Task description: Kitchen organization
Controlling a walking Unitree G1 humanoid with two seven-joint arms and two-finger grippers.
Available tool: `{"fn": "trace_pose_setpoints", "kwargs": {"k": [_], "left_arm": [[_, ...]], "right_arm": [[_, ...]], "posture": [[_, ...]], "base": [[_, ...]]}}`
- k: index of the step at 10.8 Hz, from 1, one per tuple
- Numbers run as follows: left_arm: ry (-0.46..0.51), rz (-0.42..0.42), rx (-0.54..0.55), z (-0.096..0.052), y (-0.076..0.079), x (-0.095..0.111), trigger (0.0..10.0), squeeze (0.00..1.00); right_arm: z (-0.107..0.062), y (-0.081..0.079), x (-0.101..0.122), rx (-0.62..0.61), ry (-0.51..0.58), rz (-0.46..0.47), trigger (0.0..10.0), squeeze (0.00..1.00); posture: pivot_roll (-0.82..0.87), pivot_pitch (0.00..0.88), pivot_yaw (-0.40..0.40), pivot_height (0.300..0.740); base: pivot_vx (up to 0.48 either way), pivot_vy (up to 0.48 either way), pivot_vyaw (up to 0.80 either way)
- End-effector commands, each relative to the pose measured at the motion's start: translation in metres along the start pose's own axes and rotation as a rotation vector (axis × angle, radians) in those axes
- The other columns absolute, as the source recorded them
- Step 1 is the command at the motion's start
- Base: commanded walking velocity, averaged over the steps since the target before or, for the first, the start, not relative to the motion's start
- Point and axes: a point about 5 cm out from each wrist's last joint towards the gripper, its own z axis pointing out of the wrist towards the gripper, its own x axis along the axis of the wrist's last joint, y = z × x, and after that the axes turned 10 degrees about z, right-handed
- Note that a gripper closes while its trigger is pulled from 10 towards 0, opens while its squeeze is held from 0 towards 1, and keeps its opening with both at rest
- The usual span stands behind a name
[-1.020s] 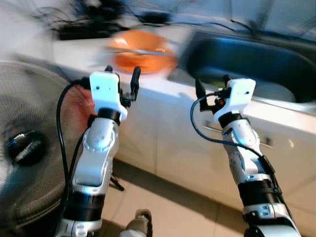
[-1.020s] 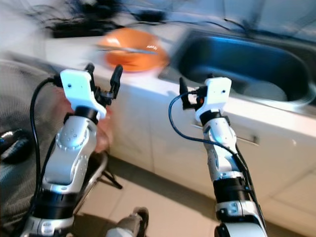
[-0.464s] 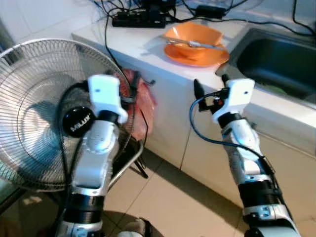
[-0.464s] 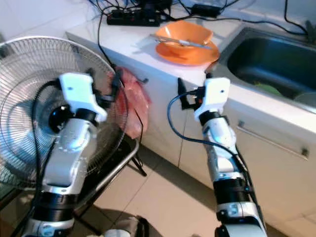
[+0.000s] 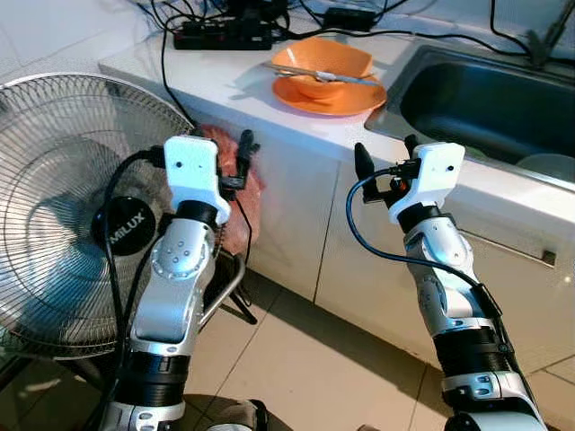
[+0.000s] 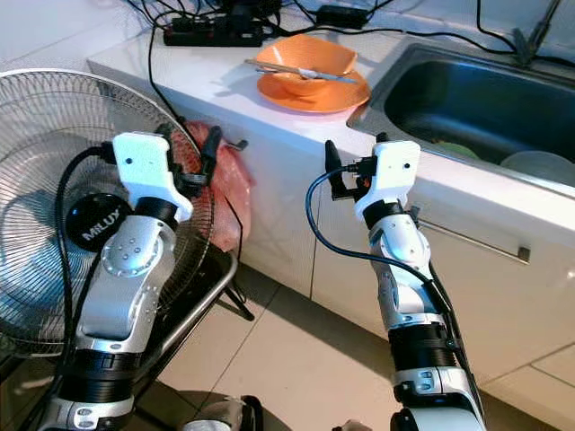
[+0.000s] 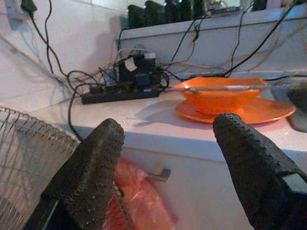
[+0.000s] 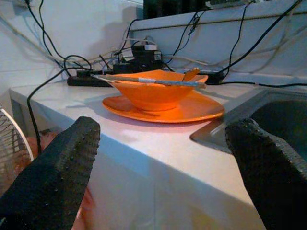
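Observation:
An orange bowl (image 5: 323, 63) sits on an orange plate (image 5: 329, 95) on the white counter (image 5: 229, 83), just left of the sink. A metal utensil (image 5: 313, 75) lies across the bowl's rim. Both arms are raised in front of the cabinet, with the grippers just above counter height. My left gripper (image 5: 225, 148) is open and holds nothing; it is left of and nearer than the bowl (image 7: 218, 95). My right gripper (image 5: 386, 154) is also open and holds nothing, in front of the counter edge beside the sink, with the bowl (image 8: 153, 91) beyond its fingers.
A steel sink (image 5: 467, 103) holds a pale dish (image 5: 546, 167). A power strip (image 5: 220, 36) with tangled cables lies at the counter's back. A standing fan (image 5: 63, 215) is close on my left. A pink bag (image 5: 248, 203) hangs from the cabinet. Tiled floor lies below.
The whole picture has shifted and sharpened, so the camera moved. Both arms keep the same raised pose with their fingers apart.

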Motion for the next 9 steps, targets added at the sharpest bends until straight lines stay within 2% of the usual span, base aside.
{"fn": "trace_pose_setpoints", "kwargs": {"k": [1,2,5,9], "left_arm": [[-0.018,0.019,0.018,0.0003,-0.0031,-0.0025,10.0,0.00],[-0.029,0.026,0.026,0.0003,-0.0039,-0.0037,10.0,0.00],[-0.035,0.028,0.032,0.0004,-0.0036,-0.0043,10.0,0.00],[-0.036,0.028,0.029,0.0003,-0.0012,-0.0039,10.0,0.00]], "right_arm": [[0.0008,-0.0003,-0.0001,-0.004,-0.012,-0.007,10.0,0.00],[0.0006,-0.0010,-0.0010,-0.002,-0.015,-0.011,10.0,0.00],[0.0005,-0.0010,-0.0011,0.004,-0.017,-0.019,10.0,0.00],[0.0004,-0.0016,-0.0005,0.006,-0.016,-0.014,10.0,0.00]], "posture": [[0.07,0.127,0.031,0.740],[0.07,0.127,0.031,0.740],[0.07,0.127,0.030,0.740],[0.06,0.113,0.031,0.740]], "base": [[0.000,0.000,0.00],[0.000,0.000,0.00],[0.000,-0.250,0.60],[0.000,-0.267,0.00]]}}
